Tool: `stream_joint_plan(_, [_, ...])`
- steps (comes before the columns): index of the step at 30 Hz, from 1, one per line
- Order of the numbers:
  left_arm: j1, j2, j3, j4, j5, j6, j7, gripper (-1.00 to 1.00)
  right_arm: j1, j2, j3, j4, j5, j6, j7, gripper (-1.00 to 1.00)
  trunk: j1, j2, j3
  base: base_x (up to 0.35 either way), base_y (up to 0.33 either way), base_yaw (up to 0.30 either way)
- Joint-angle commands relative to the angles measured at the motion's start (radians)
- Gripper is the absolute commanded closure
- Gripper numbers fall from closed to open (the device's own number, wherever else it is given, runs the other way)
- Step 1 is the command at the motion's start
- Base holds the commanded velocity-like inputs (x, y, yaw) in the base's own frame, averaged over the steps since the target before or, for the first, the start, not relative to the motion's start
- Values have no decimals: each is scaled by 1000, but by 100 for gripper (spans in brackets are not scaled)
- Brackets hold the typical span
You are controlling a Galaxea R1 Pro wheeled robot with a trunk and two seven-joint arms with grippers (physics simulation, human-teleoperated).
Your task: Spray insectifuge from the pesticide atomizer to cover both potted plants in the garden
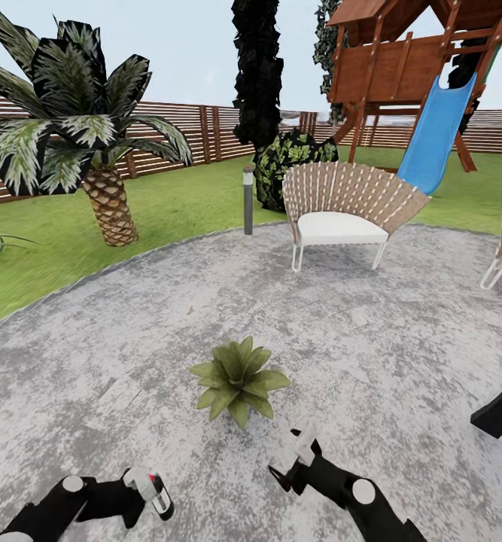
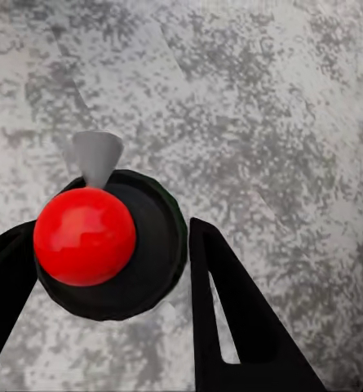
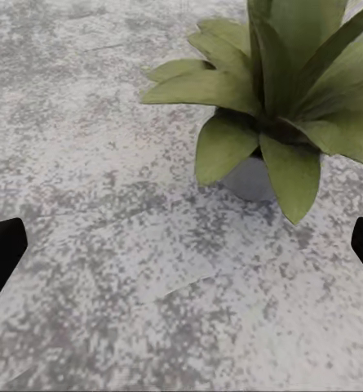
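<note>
We hold the pesticide atomizer (image 1: 154, 491) in our left gripper (image 1: 134, 493), at 7 o'clock in the head view, its black fingers (image 2: 230, 310) clamped on either side of the dark bottle, red cap and whitish nozzle facing the wrist camera. Our right gripper (image 1: 294, 459) hangs at 5 o'clock with fingers spread wide and nothing between them, just short of the potted plant (image 1: 238, 379), which sits on the grey patio (image 1: 371, 339) at centre. A bollard lamp (image 1: 248, 200) stands at 12 o'clock.

No readable text, label, brand or number shows on anything here
</note>
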Motion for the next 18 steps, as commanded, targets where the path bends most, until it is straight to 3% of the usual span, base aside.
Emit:
stream_joint_plan(1, [-8, 0, -2, 0, -15, -3, -12, 100, -1, 0, 1, -9, 12, -1, 14, -100, 0, 0, -1, 0, 0, 0])
stream_joint_plan(4, [-42, -1, -3, -1, -53, 58, -67, 100, -4, 0, 2, -59, 15, 54, 133, -100, 0, 0, -1, 0, 0, 0])
stream_joint_plan(6, [-68, -10, -3, -3, -119, 88, -108, 100, -23, 0, 2, -85, 16, 98, 203, -100, 0, 0, -1, 0, 0, 0])
stream_joint_plan(11, [-112, -29, -1, -3, -225, 105, -170, 100, -67, 0, 13, -97, 16, 127, 257, -100, 0, 0, -1, 0, 0, 0])
stream_joint_plan(12, [-124, -42, -2, -4, -246, 105, -186, 100, -83, 1, 46, -98, 17, 132, 286, 100, 0, 0, -1, 0, 0, 0])
stream_joint_plan(16, [-129, -65, -23, -6, -253, 104, -192, 100, -90, 0, 84, -99, 19, 133, 307, 100, 0, 0, -1, 0, 0, 0])
stream_joint_plan(18, [-129, -76, -71, -18, -254, 106, -192, 100, -92, 0, 115, -99, 20, 134, 312, 100, 0, 0, -1, 0, 0, 0])
